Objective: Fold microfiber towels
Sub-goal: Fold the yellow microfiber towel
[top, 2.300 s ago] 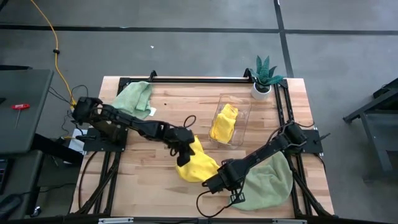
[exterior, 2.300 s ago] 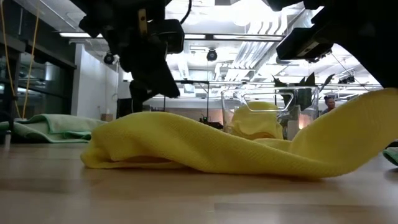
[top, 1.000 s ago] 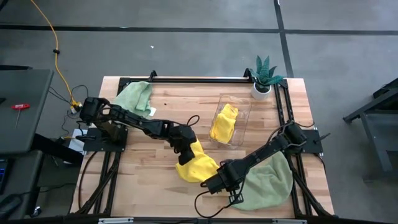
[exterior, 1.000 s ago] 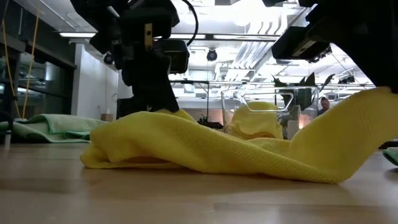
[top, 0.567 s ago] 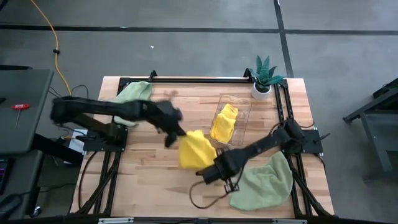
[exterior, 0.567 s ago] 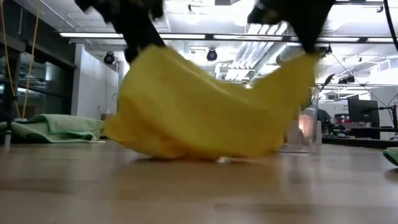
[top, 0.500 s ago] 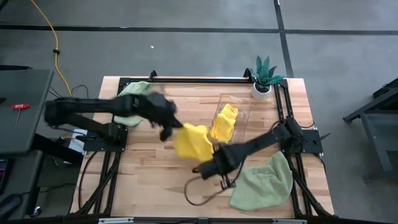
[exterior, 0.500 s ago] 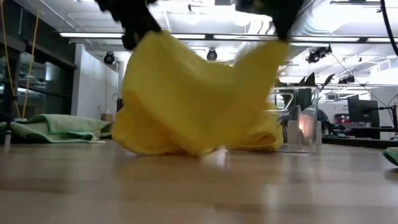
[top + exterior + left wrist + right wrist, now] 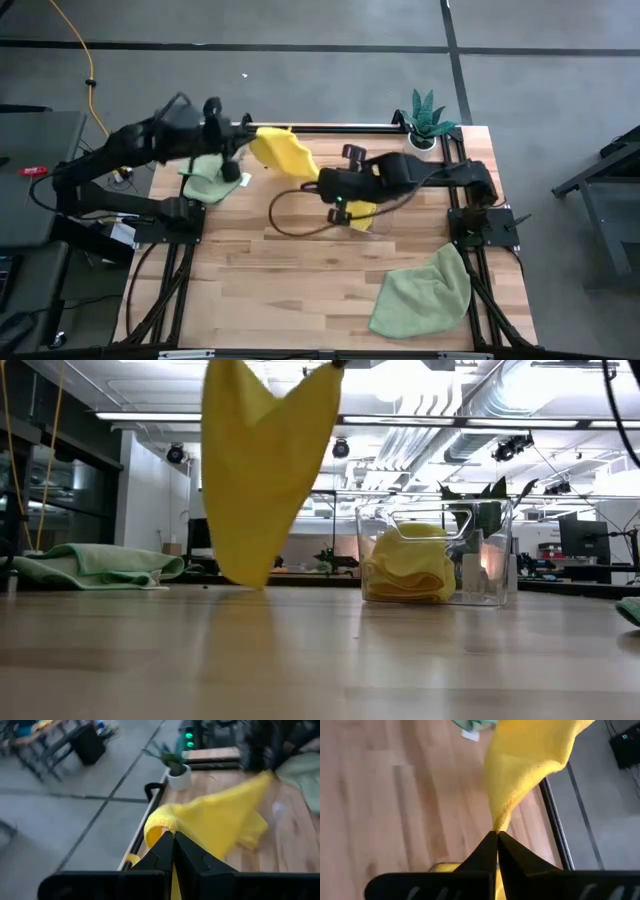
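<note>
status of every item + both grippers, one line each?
yellow towel: lifted, stretched between both grippers, unfolded.
left gripper: shut on one corner.
right gripper: shut on another corner.
clear bin: upright, holds a bunched yellow cloth.
green towel: spread loosely, near right corner.
second green towel: crumpled, far left.
potted plant: upright.

Table front (image 9: 290,270) open; clear bin (image 9: 437,555), hanging yellow towel (image 9: 262,460) block back half.

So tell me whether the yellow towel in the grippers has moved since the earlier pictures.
Yes. The yellow towel has been lifted off the table and carried toward the far edge, closer to the potted plant, held between the left gripper and right gripper.
</note>
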